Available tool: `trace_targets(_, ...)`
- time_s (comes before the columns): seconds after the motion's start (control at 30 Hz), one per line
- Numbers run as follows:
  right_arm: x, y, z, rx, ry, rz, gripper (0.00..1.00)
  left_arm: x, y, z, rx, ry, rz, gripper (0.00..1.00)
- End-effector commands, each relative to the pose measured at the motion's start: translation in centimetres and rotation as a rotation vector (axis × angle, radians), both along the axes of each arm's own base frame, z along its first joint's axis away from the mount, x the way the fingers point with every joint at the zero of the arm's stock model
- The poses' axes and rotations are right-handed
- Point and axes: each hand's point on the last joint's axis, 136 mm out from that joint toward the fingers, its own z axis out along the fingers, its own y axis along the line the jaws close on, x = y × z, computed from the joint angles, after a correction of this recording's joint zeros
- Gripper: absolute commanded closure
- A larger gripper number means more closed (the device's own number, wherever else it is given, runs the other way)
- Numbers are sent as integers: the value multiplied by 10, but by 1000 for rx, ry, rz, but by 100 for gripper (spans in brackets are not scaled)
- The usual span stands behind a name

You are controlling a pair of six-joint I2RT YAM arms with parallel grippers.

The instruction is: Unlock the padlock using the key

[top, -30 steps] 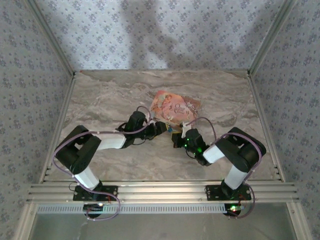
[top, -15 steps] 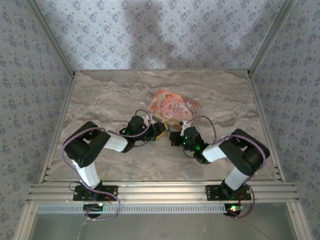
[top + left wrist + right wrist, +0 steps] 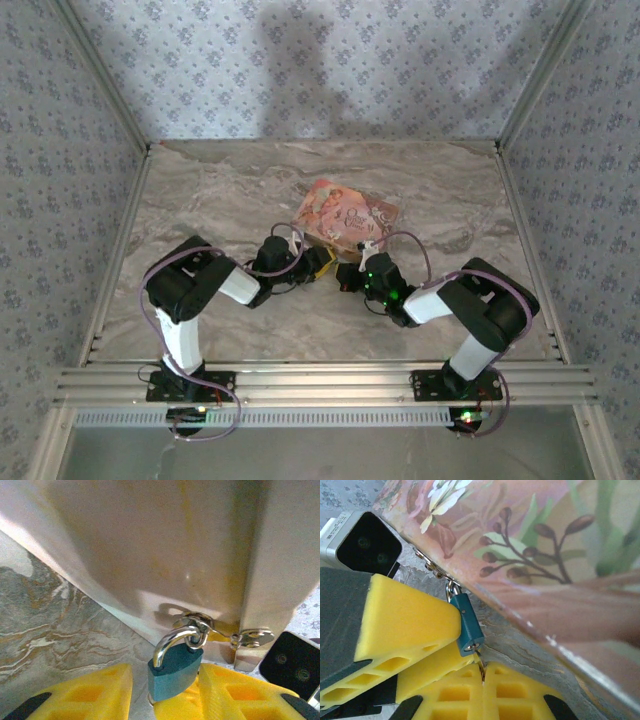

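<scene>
Yellow fingers (image 3: 90,692) of the left gripper (image 3: 322,262) stand close on either side of the blue padlock (image 3: 175,672), low over the marbled worktop (image 3: 50,605). One touches the lock body and a slit of worktop shows beside the other, so we cannot tell whether they pinch it or merely brace it. The padlock hangs by its shackle from the metal hasp (image 3: 200,627) on the side of the pink box (image 3: 350,212), its body tilted toward the arms.

Further right, the right gripper (image 3: 483,680) has its fingers pressed together just under the lock's lower end. The thin sliver nipped between them is, we think, the key (image 3: 481,664), though too little of it shows to be sure.

We judge the step in hand to be the insertion: key already in keyway, lock not yet open. Next the right gripper would need to open and back away, leaving the key in the keyway. Meanwhile the left fingers must stop the body swinging on the hasp. A slight knock would just shove the lock aside.
</scene>
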Motion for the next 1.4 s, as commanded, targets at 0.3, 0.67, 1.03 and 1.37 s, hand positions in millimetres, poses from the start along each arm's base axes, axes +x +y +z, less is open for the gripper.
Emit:
trace_targets(0.3,2,17,26,117,1,17,100,6,-1,3,-29,-24,34,77)
trace_targets(0.67,-3,10,30,121,-9,12,80,5,-5,9,-38,-37,33,89)
trace_targets(1.03,-9,-29,24,43,-34,-75,59,3,-7,16,-48,-38,33,92)
trace_targets(1.37,-11,-58,76,-183,-255,-42,33,0,-9,16,-54,-2,34,94)
